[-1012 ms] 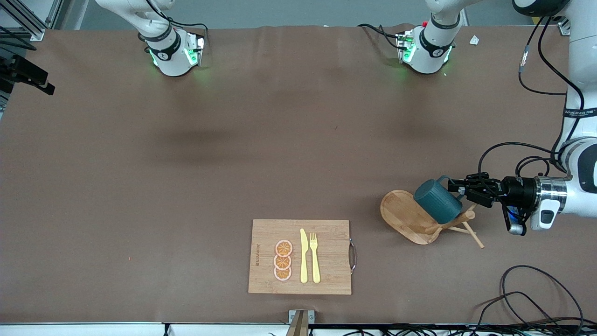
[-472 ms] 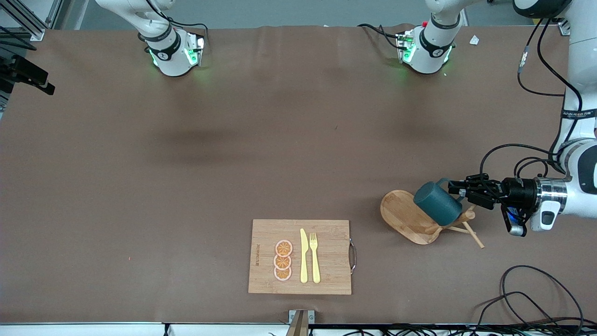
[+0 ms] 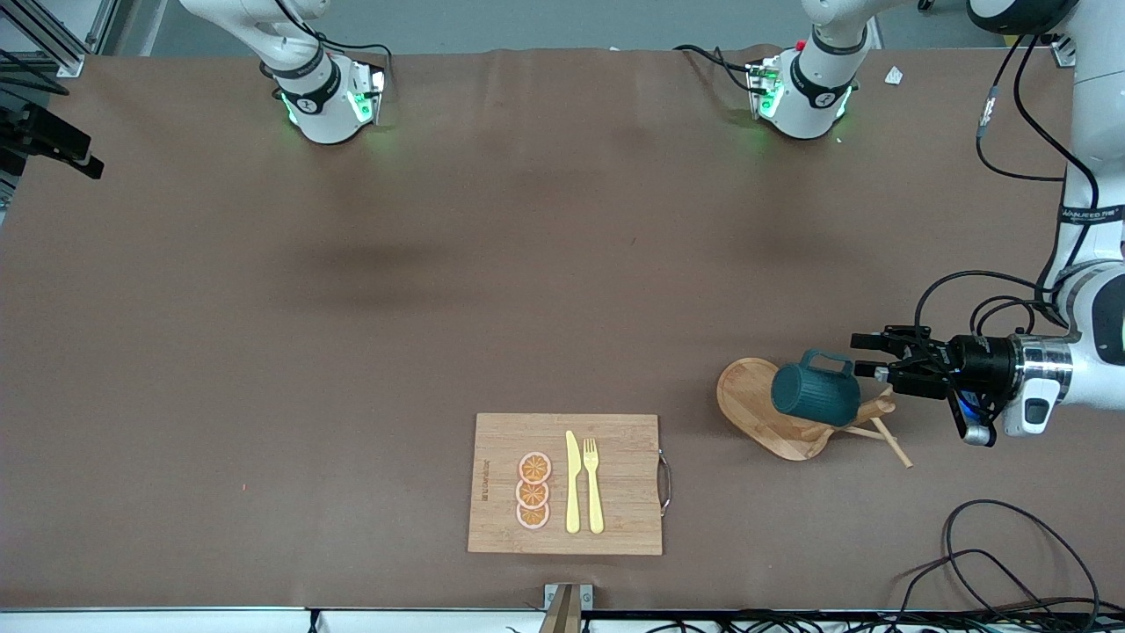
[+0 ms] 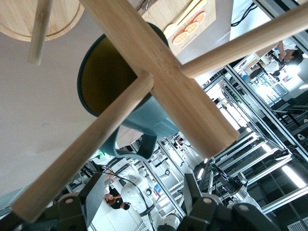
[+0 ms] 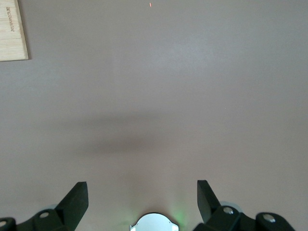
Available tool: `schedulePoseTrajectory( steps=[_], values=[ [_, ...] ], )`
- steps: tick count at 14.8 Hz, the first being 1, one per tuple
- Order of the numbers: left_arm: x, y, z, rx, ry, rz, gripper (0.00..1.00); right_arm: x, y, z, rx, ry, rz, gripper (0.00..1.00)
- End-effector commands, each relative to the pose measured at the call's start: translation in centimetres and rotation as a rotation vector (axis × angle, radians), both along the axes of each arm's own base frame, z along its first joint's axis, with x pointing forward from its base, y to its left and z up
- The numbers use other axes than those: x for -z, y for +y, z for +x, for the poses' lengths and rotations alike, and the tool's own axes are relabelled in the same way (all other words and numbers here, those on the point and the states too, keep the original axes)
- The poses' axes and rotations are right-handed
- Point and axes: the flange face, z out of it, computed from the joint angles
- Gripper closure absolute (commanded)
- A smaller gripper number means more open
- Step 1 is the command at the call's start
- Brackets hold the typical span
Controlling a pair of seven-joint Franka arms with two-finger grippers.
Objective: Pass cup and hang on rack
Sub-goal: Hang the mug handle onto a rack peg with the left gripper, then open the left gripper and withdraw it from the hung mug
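Teal cup (image 3: 816, 394) seemingly hung on rack (image 3: 763, 410); both grippers' fingers apart.

From my console I count one cup (image 3: 815, 395) and one rack (image 3: 763, 407), both at about four o'clock on the table. One cutting board (image 3: 615, 510) lies at six o'clock, carrying three orange slices (image 3: 533, 491), one yellow knife (image 3: 572, 483) and one yellow fork (image 3: 593, 485). I see two arms, so two grippers: the left gripper (image 3: 872, 355) and the right gripper (image 5: 143, 195).
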Motion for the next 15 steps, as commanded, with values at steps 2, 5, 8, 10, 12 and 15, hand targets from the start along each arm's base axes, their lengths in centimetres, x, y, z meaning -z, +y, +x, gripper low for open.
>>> schedulePoseTrajectory(
  steps=[2,5,8,10,12,15],
  values=[
    [-3.8,0.6,-0.4,-0.002,-0.003,0.049,0.00,0.1,0.2,-0.6,-0.003,0.000,0.010,0.00],
    [-7.4,0.7,-0.9,-0.006,0.006,0.128,0.00,0.1,0.2,-0.6,-0.003,0.000,0.010,0.00],
    [-10.6,1.4,-1.7,-0.020,-0.003,0.195,0.00,0.1,0.2,-0.6,-0.003,0.000,0.010,0.00],
    [-12.7,1.5,-2.4,-0.014,-0.020,0.260,0.00,0.1,0.2,-0.6,-0.003,0.002,0.010,0.00],
    [-14.2,1.2,-2.9,-0.002,-0.034,0.313,0.00,0.1,0.2,-0.6,-0.003,0.002,0.010,0.00],
    [-16.9,0.4,-4.1,0.050,-0.088,0.442,0.00,0.1,0.2,-0.6,-0.003,0.002,0.010,0.00]
  ],
)
